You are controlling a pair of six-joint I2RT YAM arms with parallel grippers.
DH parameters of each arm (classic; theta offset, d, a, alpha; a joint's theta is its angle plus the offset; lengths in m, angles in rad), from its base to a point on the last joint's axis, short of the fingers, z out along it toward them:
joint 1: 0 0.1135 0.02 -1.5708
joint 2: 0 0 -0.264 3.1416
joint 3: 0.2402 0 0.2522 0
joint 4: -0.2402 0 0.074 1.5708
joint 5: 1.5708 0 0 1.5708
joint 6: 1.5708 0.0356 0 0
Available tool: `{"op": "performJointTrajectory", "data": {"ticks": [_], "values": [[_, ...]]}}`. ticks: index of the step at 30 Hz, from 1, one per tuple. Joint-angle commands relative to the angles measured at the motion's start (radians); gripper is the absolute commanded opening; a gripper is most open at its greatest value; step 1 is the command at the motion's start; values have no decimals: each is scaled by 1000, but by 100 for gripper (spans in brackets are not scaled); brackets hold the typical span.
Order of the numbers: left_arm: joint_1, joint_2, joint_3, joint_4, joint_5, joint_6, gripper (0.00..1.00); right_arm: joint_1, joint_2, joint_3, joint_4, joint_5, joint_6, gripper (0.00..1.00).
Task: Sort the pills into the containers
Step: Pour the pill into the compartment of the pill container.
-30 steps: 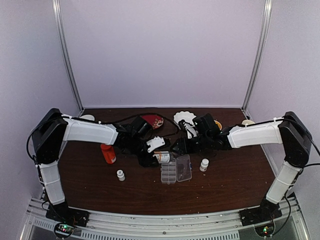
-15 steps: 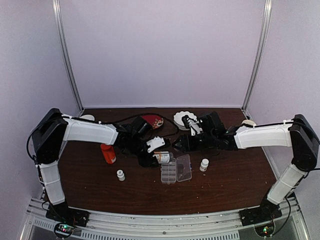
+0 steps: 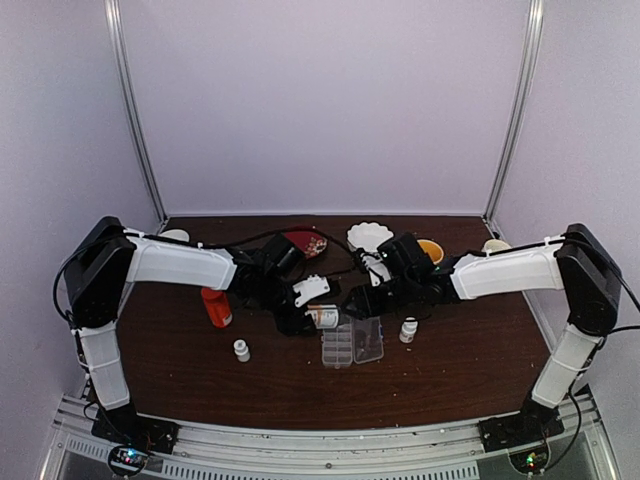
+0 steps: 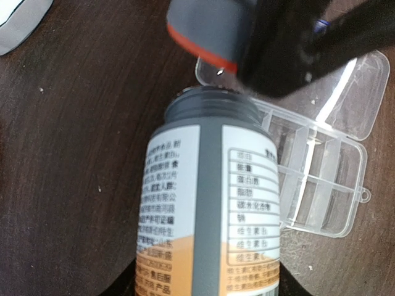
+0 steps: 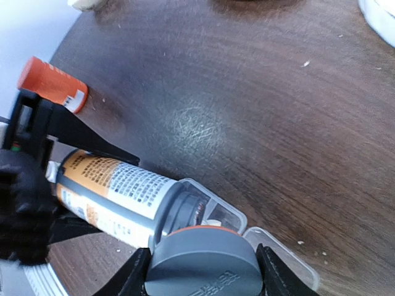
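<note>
My left gripper (image 4: 207,274) is shut on a grey bottle (image 4: 210,203) with a white and orange label. The bottle lies tilted, its uncapped mouth over a corner of the clear pill box (image 4: 315,185), whose containers lie open under a flipped-back lid. My right gripper (image 5: 200,274) is shut on the bottle's grey cap (image 5: 200,259), which has an orange rim, and holds it just beside the bottle (image 5: 117,188) mouth. A pale speck (image 5: 212,222), possibly a pill, lies in the cell below the mouth. From above, bottle (image 3: 322,316) and pill box (image 3: 352,341) sit mid-table between both grippers.
An orange-red bottle (image 3: 216,307) lies just on the near side of the left forearm. Two small white bottles (image 3: 241,350) (image 3: 408,330) stand on either side of the box. At the back are a red bowl (image 3: 305,242), a white scalloped dish (image 3: 369,236) and an orange bowl (image 3: 431,250).
My right gripper, still holding the cap, swung back and to the right, then came forward and left to the bottle's mouth. The left arm and bottle stayed put.
</note>
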Motion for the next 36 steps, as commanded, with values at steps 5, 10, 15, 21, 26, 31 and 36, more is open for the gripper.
{"op": "performJointTrajectory", "data": {"ticks": [5,10,15,21,26,31,36], "values": [[-3,5,22,34,17,10,0,-42,-111,-96,228,-134,47,0],[-3,5,39,24,23,11,0,-17,22,0,23,-72,2,0],[-5,6,41,9,24,13,0,6,52,74,-159,117,-90,0],[-7,6,44,-3,16,15,0,-34,-90,-9,-17,59,-58,0],[-8,8,43,-2,16,13,0,-41,-157,-73,124,-26,-38,0],[-8,10,47,-2,14,12,0,-19,-40,-22,64,-54,-30,0],[-7,10,42,-1,12,12,0,0,2,12,12,-12,-42,0]]}}
